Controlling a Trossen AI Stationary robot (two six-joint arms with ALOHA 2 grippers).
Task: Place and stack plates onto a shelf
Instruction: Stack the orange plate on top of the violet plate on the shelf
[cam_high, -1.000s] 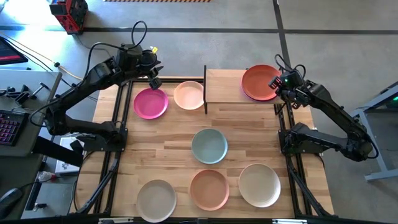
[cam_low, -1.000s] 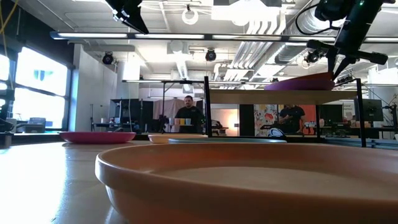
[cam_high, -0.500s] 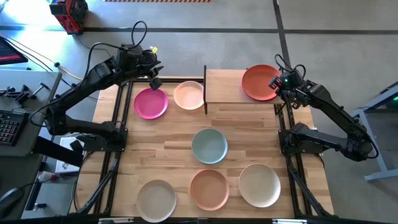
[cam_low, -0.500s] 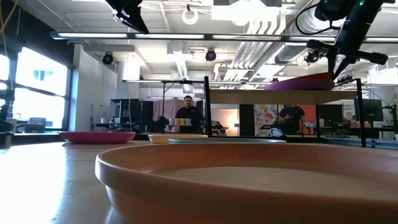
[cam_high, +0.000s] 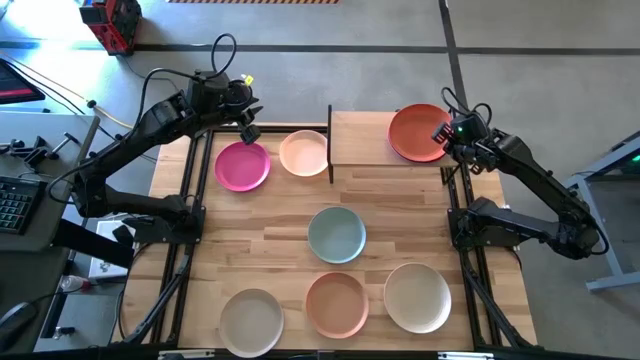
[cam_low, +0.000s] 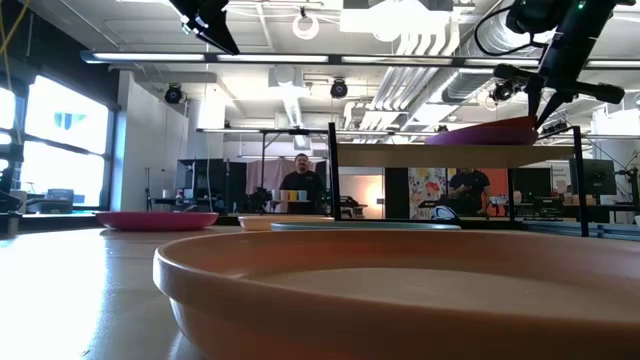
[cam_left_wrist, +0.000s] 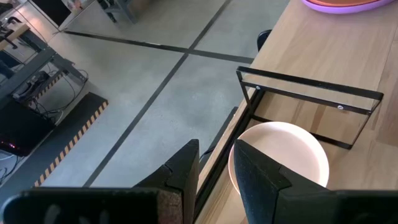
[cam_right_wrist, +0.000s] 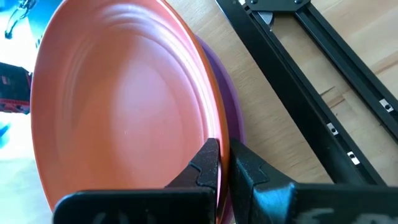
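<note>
The light-wood shelf (cam_high: 362, 138) stands at the far middle of the table. On its right end the orange-red plate (cam_high: 416, 132) lies on the purple plate (cam_right_wrist: 235, 115). My right gripper (cam_high: 444, 136) is shut at their right rim. In the low view the purple plate (cam_low: 480, 133) tilts, its right side raised. My left gripper (cam_high: 248, 128) hangs open and empty above the far edge of the magenta plate (cam_high: 243, 166), which lies flat on the table beside the cream plate (cam_high: 304, 153). My right gripper pinches the orange-red plate's right rim (cam_right_wrist: 216, 134) between its two fingers, one finger over the plate's inside, one outside. The fingers slant down from the table's right. The purple plate's rim runs under the outer finger (cam_right_wrist: 244, 167); whether it is pinched too, I cannot tell.
Pale teal (cam_high: 336, 234), beige (cam_high: 252, 320), salmon (cam_high: 337, 304) and off-white (cam_high: 417, 296) plates lie flat on the near half of the table. The shelf's black post (cam_high: 330, 145) stands next to the cream plate. The shelf's left half is bare wood.
</note>
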